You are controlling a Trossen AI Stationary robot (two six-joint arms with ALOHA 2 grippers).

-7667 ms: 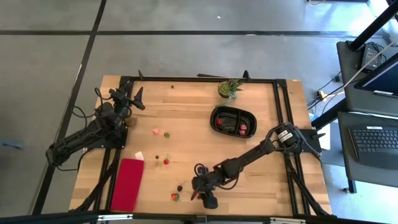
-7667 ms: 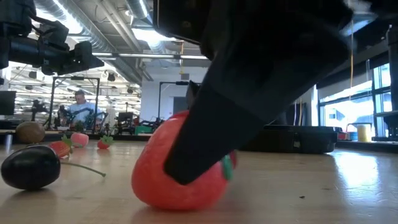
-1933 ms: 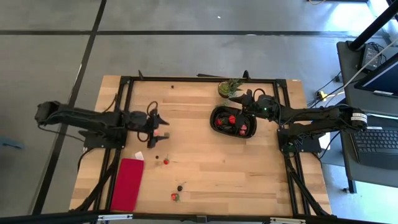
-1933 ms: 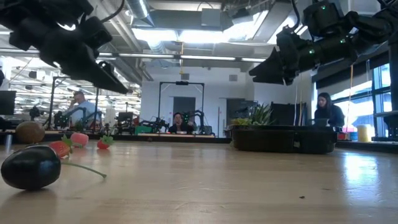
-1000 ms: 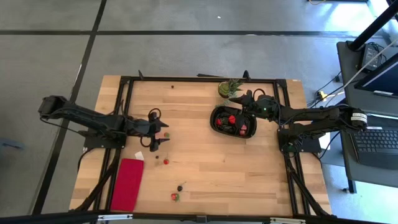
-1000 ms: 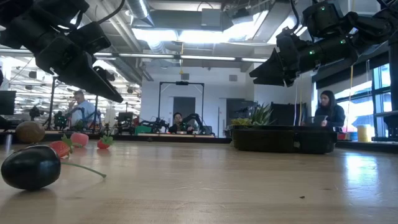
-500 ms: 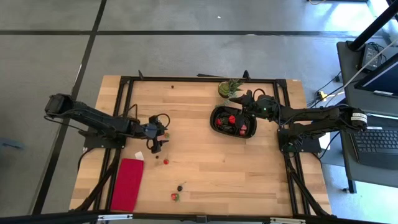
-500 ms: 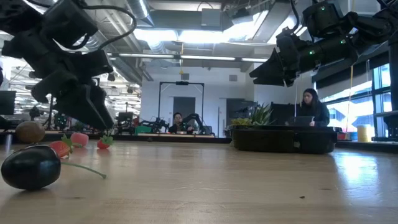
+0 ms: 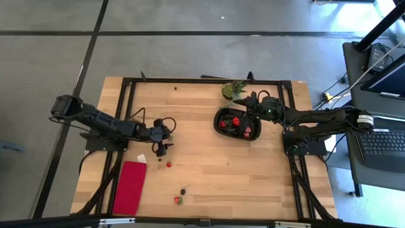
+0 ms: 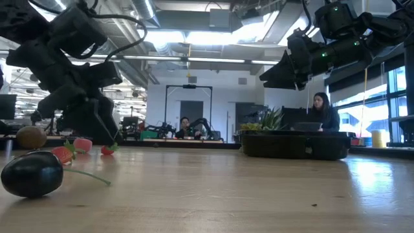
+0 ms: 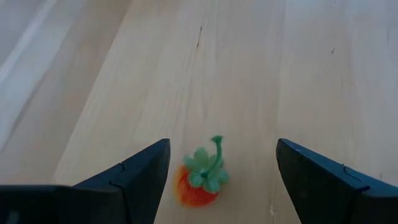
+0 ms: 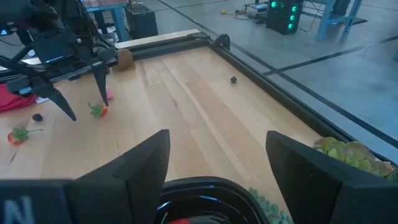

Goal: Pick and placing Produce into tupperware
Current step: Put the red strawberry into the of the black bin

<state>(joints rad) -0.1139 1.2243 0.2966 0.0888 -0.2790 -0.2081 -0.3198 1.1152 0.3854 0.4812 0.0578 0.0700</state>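
**Strawberry framed between the left gripper's open fingers**

Strawberry (image 11: 199,182), red with a green leafy top, lies on the wooden table (image 9: 209,174) left of centre, and the left gripper (image 9: 162,143) is right down over it. Look at the left wrist view: the berry sits between the two dark fingers (image 11: 134,180), closer to one of them, and there is clear daylight on both sides. Jaws apart, nothing gripped, no contact that I can see. In the low view the same gripper (image 10: 103,133) reaches down to table level, fingertips beside the small red piece (image 10: 108,147).

Over on the right, the black oval tupperware (image 9: 218,125) stands at the far right part of the table with several red pieces (image 9: 236,121) already inside. The right gripper (image 9: 248,105) hangs over the container's far rim, fingers spread wide and holding nothing; its wrist view shows the black rim (image 12: 205,185) below, between the two fingers.

Plenty of loose produce is on the wood: another red piece (image 9: 169,164) just nearer than the left gripper, a dark berry (image 9: 183,191) and a red-and-green piece (image 9: 178,200) toward the near edge. A red cloth (image 9: 130,187) lies flat at the near left. A spiky green potted plant (image 9: 233,89) stands at the far edge, just beyond the tupperware. A person (image 10: 321,111) shows in the room behind.
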